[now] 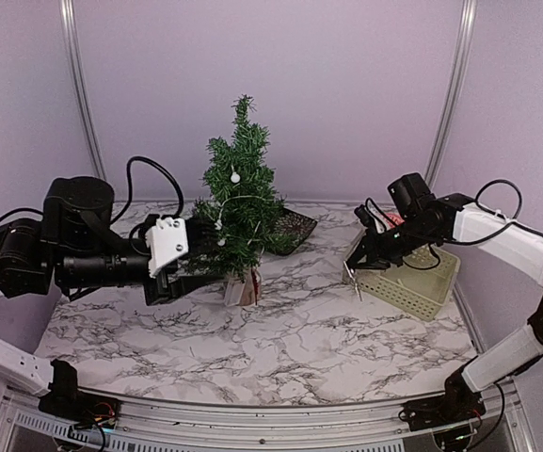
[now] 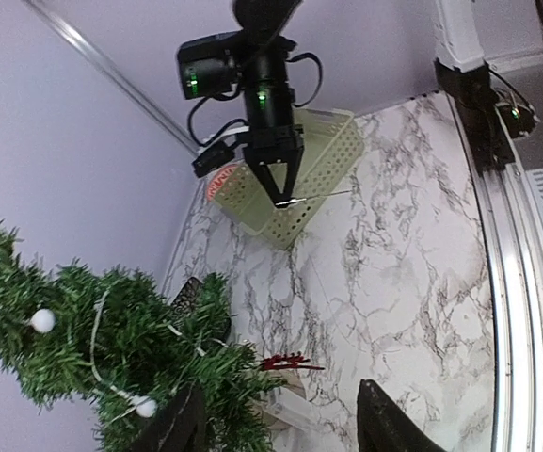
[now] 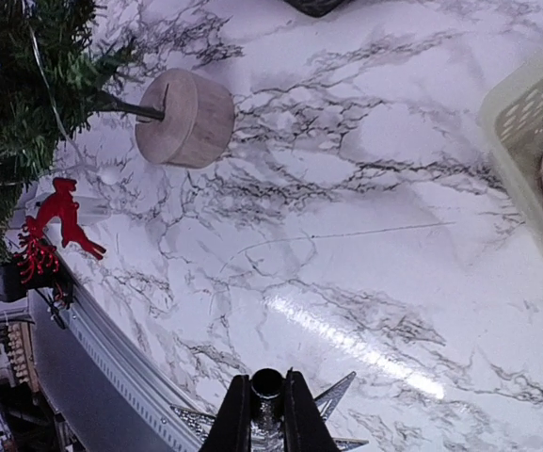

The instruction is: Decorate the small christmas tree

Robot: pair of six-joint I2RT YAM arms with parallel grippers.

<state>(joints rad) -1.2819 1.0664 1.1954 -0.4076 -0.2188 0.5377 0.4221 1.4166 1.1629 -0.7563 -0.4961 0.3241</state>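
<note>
Top external view showed the small christmas tree [image 1: 241, 193] standing upright on the table [image 1: 327, 348], left of centre, its log-slice base on the marble and a few white beads [image 1: 235, 176] on its branches. From where I stood, the step in hand looked like bringing another ornament across. The right gripper [image 1: 358, 266] hung just beside the pale basket [image 1: 412, 299], well apart from the tree, its fingers pressed together on a silver star [image 3: 342, 395]. Next, I judged, the star would need carrying over to the tree and lining up carefully with a branch or the tip. The left gripper [image 2: 280, 400] sat beside the tree's branches with its jaws spread. Whether it touched them I could not tell. A red reindeer [image 3: 59, 221] showed at the tree's lower edge.
</note>
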